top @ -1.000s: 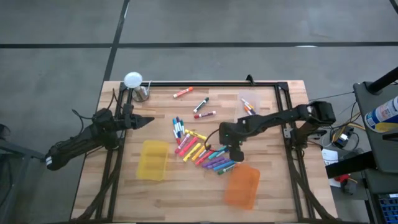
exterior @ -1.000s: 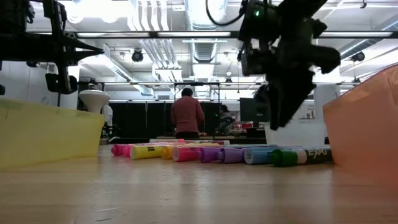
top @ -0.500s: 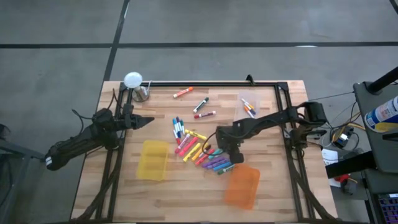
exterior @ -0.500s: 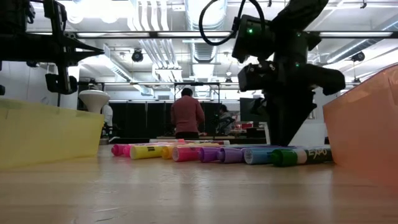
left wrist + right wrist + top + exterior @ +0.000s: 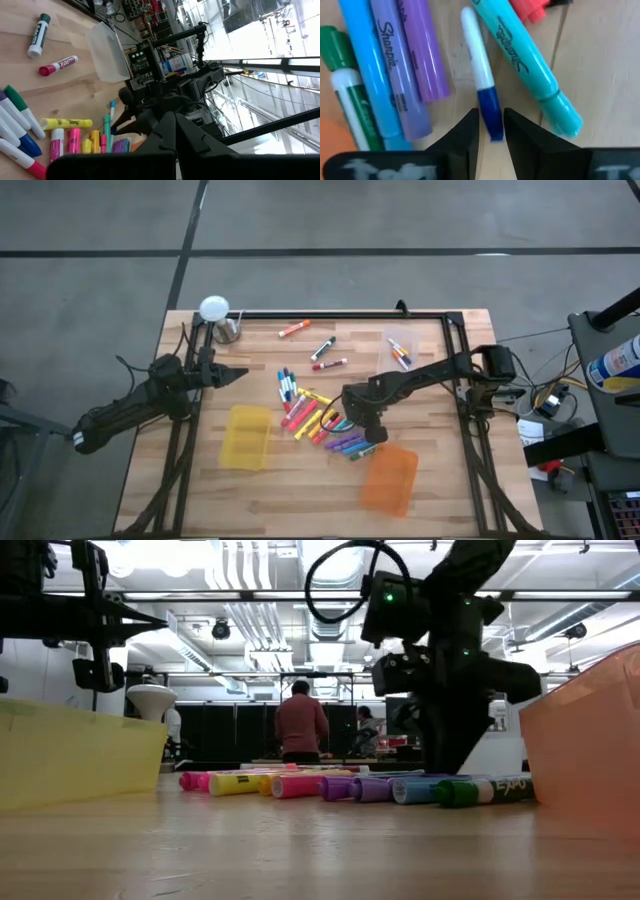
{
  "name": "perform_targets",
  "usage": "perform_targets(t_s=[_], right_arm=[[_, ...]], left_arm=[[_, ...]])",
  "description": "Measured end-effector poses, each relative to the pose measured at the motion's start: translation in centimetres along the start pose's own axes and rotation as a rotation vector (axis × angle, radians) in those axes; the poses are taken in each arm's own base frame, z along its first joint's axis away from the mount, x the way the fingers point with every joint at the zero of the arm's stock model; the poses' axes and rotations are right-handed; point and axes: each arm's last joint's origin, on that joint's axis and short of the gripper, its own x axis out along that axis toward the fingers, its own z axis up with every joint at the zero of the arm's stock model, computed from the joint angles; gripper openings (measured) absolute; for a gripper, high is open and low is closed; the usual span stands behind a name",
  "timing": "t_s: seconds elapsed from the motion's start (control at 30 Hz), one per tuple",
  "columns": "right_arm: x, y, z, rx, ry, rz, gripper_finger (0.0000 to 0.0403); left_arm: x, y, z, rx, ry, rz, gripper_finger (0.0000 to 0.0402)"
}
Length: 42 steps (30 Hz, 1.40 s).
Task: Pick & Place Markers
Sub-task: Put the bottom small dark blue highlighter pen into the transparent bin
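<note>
The wooden table [image 5: 430,480] carries everything, and the right arm reaches from its side to the middle of it. The left arm waits at the far side of the table from the work, and its left gripper [image 5: 236,374] has the fingers pressed together to one point, holding nothing.

The orange bin [image 5: 389,478] lies just beside the right gripper [image 5: 372,428], on the near side, and the yellow bin [image 5: 246,437] is well apart from it, beyond the pile. The markers [image 5: 320,420] lie in a loose heap directly under and beside this gripper; a few more are scattered farther off, near a clear bin [image 5: 108,50].

In the right wrist view the two fingers [image 5: 461,137] stand a little apart, with the blue cap of a thin white marker [image 5: 482,87] between their tips. I cannot tell if they press it already. A teal marker [image 5: 526,65] lies just beside it on one side, and a purple marker [image 5: 423,50] on the other.

The white marker looks light, stiff and smooth, so I judge it can roll or slip out easily. It is narrow, so the grip should be across the barrel, near the middle and not at the cap end, otherwise it may tilt. The close neighbours may be pushed away.
</note>
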Motion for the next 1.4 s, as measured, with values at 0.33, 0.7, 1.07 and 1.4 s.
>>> perform_targets(t_s=[0.33,0.7,1.07,1.4], right_arm=[[1.5,0.3,0.5,-0.086,0.019,0.006,0.0093],[1.1,0.5,0.6,-0.008,0.071,-0.035,0.0028],[-6.6,-1.7,2.2,0.208,0.010,-0.165,0.0028],[-13.5,-7.0,-5.2,0.736,-0.171,-0.314,0.0028]], left_arm=[[0.0,0.1,0.0,-0.002,0.003,0.007,0.0000],[0.0,0.1,0.0,-0.017,0.004,0.007,0.0000],[0.0,0.0,0.0,-0.014,0.000,-0.003,0.0000],[0.0,-0.1,0.2,0.020,-0.065,0.004,0.0000]])
